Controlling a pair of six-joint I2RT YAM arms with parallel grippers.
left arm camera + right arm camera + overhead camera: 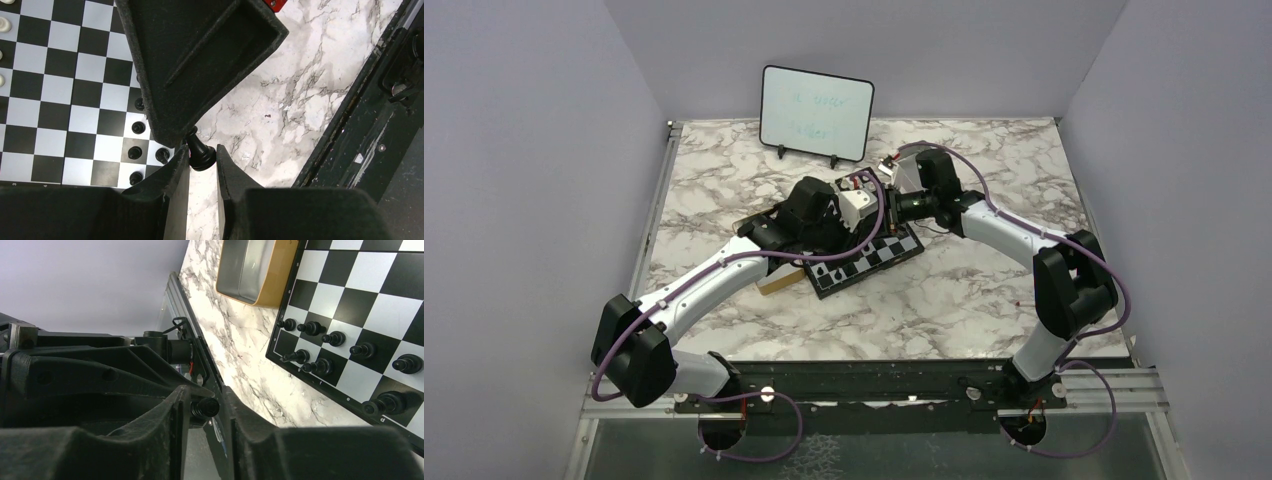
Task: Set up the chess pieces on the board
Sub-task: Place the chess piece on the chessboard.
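Leaning at the back of the table (pixel 984 300), a whiteboard (pixel 816 110) carries two lines of faint green writing — too pale to read. Eight black chess pieces (pixel 334 338) stand on the board (pixel 385 310), lower right in the right wrist view; one tan box (pixel 274 287) lies beside it, top centre. One more piece (pixel 200 150) sits clenched in the left claw (pixel 201 156) just off the board's edge. The right claw (pixel 205 400) brackets it too — whether it grips, I cannot tell.
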